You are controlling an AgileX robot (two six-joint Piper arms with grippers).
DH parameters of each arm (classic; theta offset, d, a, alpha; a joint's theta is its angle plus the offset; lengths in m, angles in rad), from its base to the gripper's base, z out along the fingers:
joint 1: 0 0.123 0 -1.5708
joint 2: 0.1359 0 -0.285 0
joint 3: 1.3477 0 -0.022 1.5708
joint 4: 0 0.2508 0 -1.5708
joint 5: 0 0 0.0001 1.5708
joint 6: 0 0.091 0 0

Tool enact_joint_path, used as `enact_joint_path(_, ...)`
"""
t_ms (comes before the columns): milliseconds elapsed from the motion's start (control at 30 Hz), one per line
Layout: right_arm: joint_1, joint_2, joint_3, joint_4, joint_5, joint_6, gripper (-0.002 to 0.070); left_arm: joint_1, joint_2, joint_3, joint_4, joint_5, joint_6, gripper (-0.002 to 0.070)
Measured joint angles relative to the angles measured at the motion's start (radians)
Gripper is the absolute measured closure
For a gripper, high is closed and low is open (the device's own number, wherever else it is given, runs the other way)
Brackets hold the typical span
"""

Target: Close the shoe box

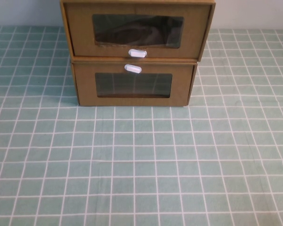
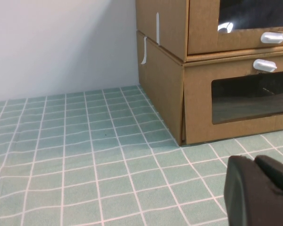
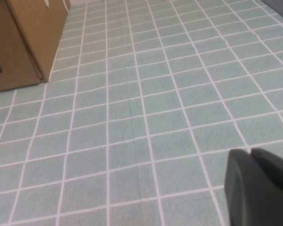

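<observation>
The shoe box (image 1: 137, 29) is seen top centre of the high view, stacked on a similar lower box (image 1: 133, 84) w/ its front slightly proud. A skewed push could shift the whole stack. Neither arm shows in the high view; only wrist views catch the left gripper (image 2: 262, 190) and right gripper (image 3: 259, 186), fingers together, low over the tabletop (image 1: 141, 165).

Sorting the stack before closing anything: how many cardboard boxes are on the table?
2, stacked: the shoe box on top, the lower box beneath. Left claw and right claw hover over the cloth.
</observation>
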Motion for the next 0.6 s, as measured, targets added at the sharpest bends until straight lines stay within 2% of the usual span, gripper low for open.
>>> enact_joint_path(200,0.000,0.000,0.000,0.000,0.001,0.000,0.0687,0.000,0.000,0.000,0.000,0.000,0.000,0.0680)
enact_joint_path(300,0.000,0.000,0.000,0.000,0.001,0.000,0.0687,0.000,0.000,0.000,0.066,-0.007,-0.024,0.0680)
enact_joint_path(367,0.000,0.000,0.000,0.000,0.002,0.000,0.0687,0.000,0.000,0.000,0.203,-0.006,-0.151,0.0680)
enact_joint_path(467,0.000,0.000,0.000,0.000,0.002,0.000,0.0687,0.021,0.000,0.000,0.431,0.003,-0.420,0.0680)
enact_joint_path(600,0.000,0.000,0.000,0.001,0.002,0.000,0.0687,0.067,0.000,0.000,0.536,0.107,-0.527,0.0680)
